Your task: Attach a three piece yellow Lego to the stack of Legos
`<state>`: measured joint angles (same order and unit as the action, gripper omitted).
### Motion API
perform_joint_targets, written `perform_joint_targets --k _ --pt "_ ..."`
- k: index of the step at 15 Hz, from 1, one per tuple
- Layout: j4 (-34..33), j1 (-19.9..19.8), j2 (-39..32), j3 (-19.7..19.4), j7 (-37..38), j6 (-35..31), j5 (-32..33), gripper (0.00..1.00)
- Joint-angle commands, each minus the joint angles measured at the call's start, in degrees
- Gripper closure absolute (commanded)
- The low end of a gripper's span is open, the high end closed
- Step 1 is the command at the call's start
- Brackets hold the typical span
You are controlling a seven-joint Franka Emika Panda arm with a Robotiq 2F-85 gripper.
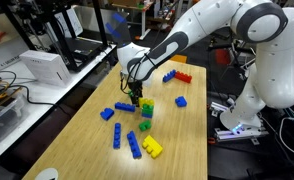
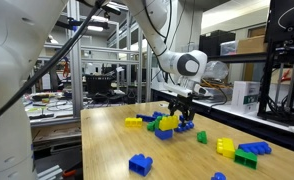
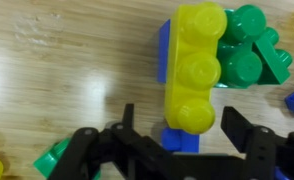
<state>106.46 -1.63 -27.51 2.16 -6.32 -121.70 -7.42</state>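
A yellow three-stud Lego (image 3: 195, 65) lies on top of a blue brick (image 3: 179, 138), with green bricks (image 3: 249, 50) pressed against its side. My gripper (image 3: 179, 130) hangs over the near end of the yellow piece, one black finger on each side with a gap to it, so it is open and empty. In both exterior views the gripper (image 1: 137, 97) (image 2: 177, 102) is just above this stack (image 1: 146, 108) (image 2: 166, 124) near the middle of the wooden table (image 1: 77, 140).
Loose blue bricks (image 1: 121, 106) and a second yellow brick (image 1: 152, 148) lie around the stack. Red and blue bricks (image 1: 177, 73) sit at the far side. More blue, green and yellow bricks (image 2: 243, 151) lie near the table's edge.
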Motion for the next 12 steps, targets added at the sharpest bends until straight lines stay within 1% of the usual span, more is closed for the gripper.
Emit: perform_joint_targets --k 1,7,8,12 --pt "1.3 1.4 0.3 -0.5 1.8 -1.2 2.4 0.42" --pt "2.2 2.9 0.4 -0.7 3.6 -2.4 5.6 0.84" --pt "2.4 3.2 0.4 -0.8 4.2 -2.7 6.4 0.89" --pt "3.3 4.8 0.7 -1.2 6.6 -4.3 10.9 0.90"
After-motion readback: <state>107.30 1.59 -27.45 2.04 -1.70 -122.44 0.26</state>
